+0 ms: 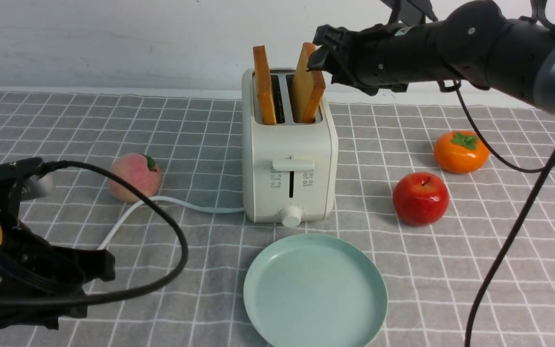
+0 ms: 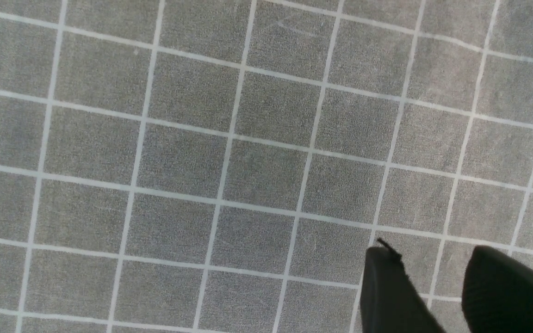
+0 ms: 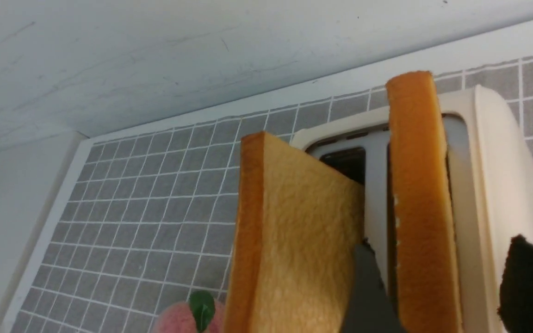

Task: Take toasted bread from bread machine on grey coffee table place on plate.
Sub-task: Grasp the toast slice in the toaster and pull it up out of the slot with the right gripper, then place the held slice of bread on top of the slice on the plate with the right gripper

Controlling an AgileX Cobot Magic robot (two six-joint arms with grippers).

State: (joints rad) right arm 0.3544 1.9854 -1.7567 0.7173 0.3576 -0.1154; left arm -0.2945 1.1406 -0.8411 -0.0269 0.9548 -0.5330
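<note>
Got the right pincer (image 3: 440, 243) spread open round the top of the right slice (image 1: 304, 84), straddling it with a gap showing on one side, clamped on nothing. Note the slight rightward lean on that slice, bottom end down in its slot of the bread machine (image 1: 289, 164). Same for the left slice (image 1: 264, 84), only upright in the other slot. Can see the plate (image 1: 316, 294) just in front on the grey checked surface (image 1: 451, 270). Got the left pincer (image 2: 433, 252) open too, low on the left, gripping nothing.

toasted bread (image 1: 264, 86) bottoms hidden in bread machine (image 1: 289, 159); plate (image 1: 316, 289) rim cropped below
</note>
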